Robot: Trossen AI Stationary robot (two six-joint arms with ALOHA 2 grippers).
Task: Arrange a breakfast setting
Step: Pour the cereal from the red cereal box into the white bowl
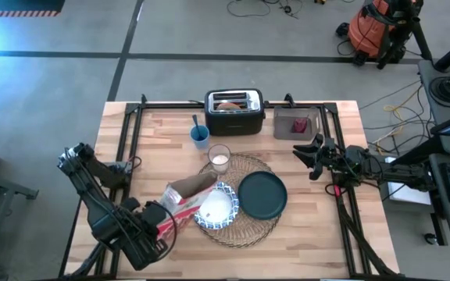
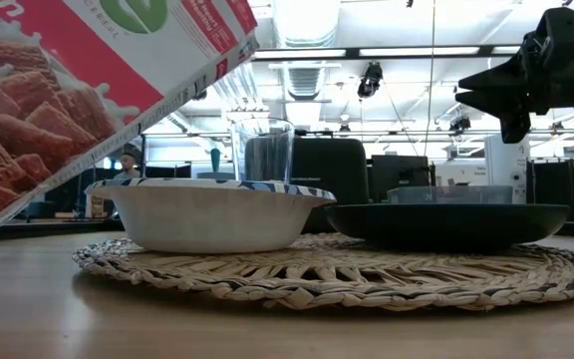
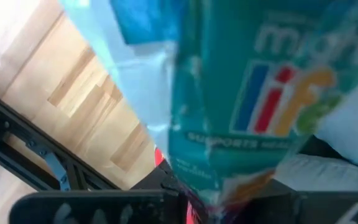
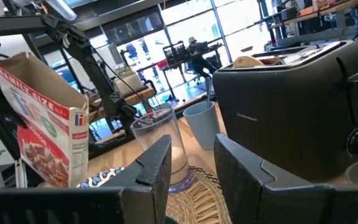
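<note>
My left gripper is shut on a red cereal box, which is tilted with its open top over the blue-and-white bowl. The box fills the low view's upper left, above the bowl. The bowl and the dark teal plate rest on the woven placemat. The glass of milk stands at the mat's far edge. My right gripper is open and empty in the air to the right of the mat. A dark-red item lies in a grey tray. My left gripper pinches the cereal box by its side, partway up, between its two fingers. It comes from the table's near left. The box is lifted clear of the table and slants up toward the bowl, open end highest.
A black-and-silver toaster with bread in it stands at the far edge. A small blue cup stands beside it, and the grey tray is to its right. Bare wood lies left of the mat and near the front edge.
</note>
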